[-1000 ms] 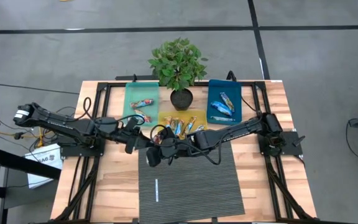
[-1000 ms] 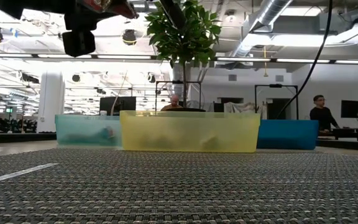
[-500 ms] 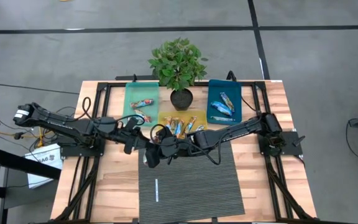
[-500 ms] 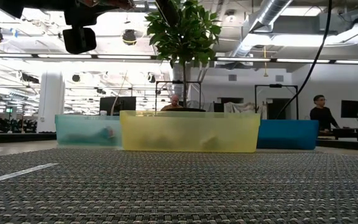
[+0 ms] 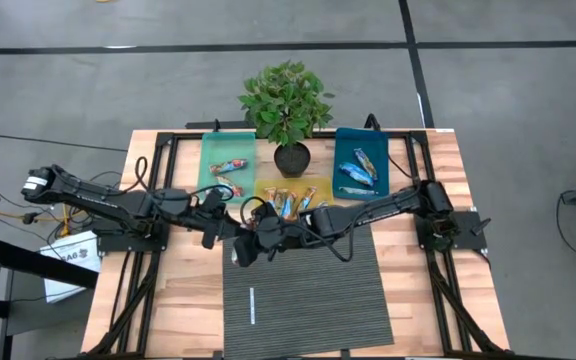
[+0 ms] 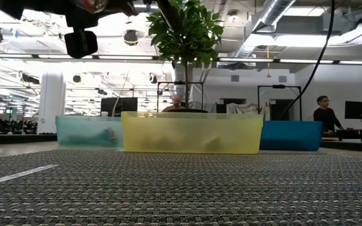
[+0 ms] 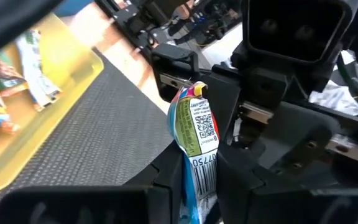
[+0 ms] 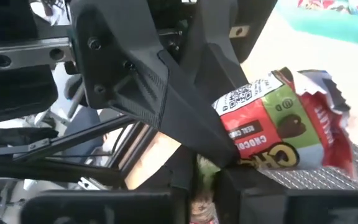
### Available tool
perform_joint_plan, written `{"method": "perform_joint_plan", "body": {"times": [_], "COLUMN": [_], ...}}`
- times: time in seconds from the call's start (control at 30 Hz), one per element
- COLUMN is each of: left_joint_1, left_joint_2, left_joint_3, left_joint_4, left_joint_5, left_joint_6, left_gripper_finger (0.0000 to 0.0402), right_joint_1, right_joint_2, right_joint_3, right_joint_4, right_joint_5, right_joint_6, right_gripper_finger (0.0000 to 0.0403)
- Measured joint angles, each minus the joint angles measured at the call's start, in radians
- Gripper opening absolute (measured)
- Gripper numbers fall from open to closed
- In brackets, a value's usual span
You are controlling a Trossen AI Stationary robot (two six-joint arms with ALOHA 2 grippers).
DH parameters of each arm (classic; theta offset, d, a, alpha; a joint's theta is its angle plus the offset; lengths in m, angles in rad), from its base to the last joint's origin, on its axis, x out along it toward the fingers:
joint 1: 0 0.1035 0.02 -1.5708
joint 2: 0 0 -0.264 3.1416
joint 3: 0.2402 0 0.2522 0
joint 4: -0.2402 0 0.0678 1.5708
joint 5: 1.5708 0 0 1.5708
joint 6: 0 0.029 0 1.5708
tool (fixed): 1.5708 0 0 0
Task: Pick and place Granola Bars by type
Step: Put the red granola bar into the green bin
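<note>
Both grippers meet above the far edge of the grey mat (image 5: 303, 290), in front of the yellow bin (image 5: 261, 188). My left gripper (image 5: 245, 246) (image 7: 197, 186) is shut on a granola bar (image 7: 194, 134) whose wrapper shows blue, white and green with a QR code. My right gripper (image 5: 269, 238) (image 8: 205, 186) faces it and is shut on a red-green wrapped bar (image 8: 278, 134); it looks like the same bar. More bars lie in the yellow bin, red-orange ones (image 5: 229, 167) in the teal bin and blue ones (image 5: 360, 168) in the blue bin. My left gripper pinches the bar's lower part (image 7: 196, 177) between its two fingers. The bar stands up out of the fingers, lifted clear, with its sealed end (image 7: 195, 90) free close to the right gripper. My right gripper has green-orange wrapper (image 8: 205, 167) between its fingers. The left arm's dark finger (image 8: 166, 93) crosses in front of the place of contact. The bar's printed part and crumpled end (image 8: 334, 118) stick out to one side, clear of the table.
A potted plant (image 5: 286, 105) stands behind the yellow bin, between the teal bin (image 5: 206, 150) and the blue bin (image 5: 340, 140). A thin white stick (image 5: 252, 305) lies on the mat's near left part. People sit in the room beyond (image 6: 322, 113).
The two grippers have stayed close together over the mat's far edge. In the low view the red wrapper at the picture's top shows less.
</note>
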Motion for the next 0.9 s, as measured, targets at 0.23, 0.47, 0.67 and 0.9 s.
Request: {"method": "perform_joint_plan", "body": {"times": [0.23,0.47,0.67,0.9], "left_joint_1": [0.000,0.000,0.008,0.078], "left_joint_2": [0.000,-0.002,-0.002,-0.002], "left_joint_3": [0.000,0.000,-0.002,-0.002], "left_joint_4": [-0.072,-0.161,-0.254,-0.294], "left_joint_5": [-0.030,-0.079,-0.150,-0.191], "left_joint_6": [0.035,0.067,0.069,0.069], "left_gripper_finger": [0.0057,0.0057,0.0057,0.0057], "right_joint_1": [-0.011,-0.024,-0.021,-0.014], "right_joint_2": [0.000,0.000,-0.001,-0.001], "right_joint_3": [0.000,0.000,0.001,0.001], "right_joint_4": [-0.018,-0.024,-0.038,-0.058], "right_joint_5": [-0.036,-0.122,-0.181,-0.210], "right_joint_6": [0.038,0.080,0.106,0.131], "right_gripper_finger": [0.0133,0.0223,0.0239,0.0230]}}
